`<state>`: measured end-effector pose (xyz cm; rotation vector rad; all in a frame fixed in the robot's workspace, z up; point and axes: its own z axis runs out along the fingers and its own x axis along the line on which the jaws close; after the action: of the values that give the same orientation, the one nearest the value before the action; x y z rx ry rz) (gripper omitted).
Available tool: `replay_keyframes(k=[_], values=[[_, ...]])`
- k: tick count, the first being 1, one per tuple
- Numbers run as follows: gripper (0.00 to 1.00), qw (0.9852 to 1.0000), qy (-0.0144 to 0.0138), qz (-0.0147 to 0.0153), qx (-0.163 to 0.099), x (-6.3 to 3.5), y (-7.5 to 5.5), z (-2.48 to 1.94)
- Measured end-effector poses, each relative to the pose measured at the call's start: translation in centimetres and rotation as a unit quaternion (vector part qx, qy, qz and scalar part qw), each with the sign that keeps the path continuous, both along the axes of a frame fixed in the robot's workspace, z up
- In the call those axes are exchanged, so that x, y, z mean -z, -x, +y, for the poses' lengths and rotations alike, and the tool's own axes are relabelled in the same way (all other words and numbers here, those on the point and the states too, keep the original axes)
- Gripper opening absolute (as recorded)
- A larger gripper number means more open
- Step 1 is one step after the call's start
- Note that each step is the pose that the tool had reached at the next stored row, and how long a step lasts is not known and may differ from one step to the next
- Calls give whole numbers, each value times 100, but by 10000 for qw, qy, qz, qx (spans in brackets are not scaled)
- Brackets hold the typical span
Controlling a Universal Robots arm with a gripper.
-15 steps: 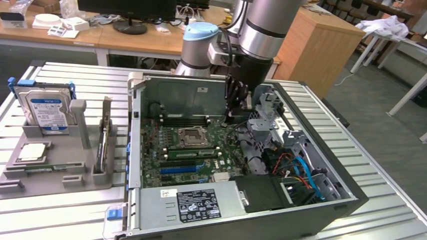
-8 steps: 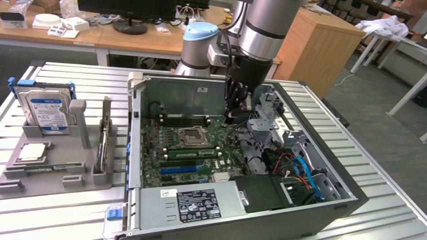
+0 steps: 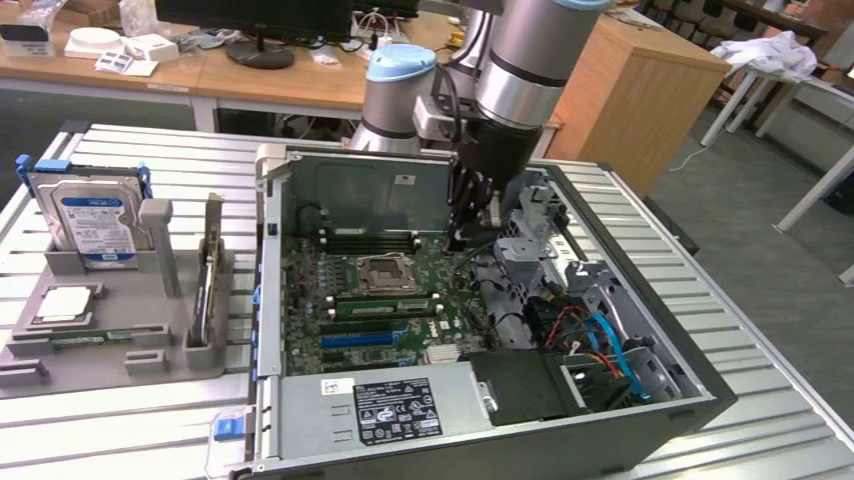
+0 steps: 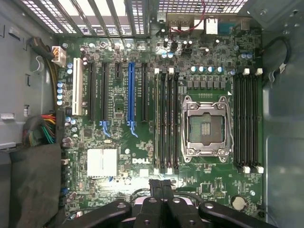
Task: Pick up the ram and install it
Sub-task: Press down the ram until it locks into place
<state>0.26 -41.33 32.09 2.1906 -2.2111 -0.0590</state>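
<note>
Ram [image 3: 380, 304] | stood on edge in a memory slot beside the CPU socket [image 4: 205, 127], judged seated | gripper [image 4: 161, 186] closed, nothing held, poised over the motherboard [image 4: 218, 185] | fingers likely joined for pushing

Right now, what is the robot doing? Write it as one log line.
gripper: shut, empty | position: over motherboard inside open case | ram: plugged into motherboard
</note>
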Motion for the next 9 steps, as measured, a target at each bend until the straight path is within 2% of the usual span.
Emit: replay_keyframes(k=[9], values=[[11, 10000, 0, 0, 0, 125, 0, 0]])
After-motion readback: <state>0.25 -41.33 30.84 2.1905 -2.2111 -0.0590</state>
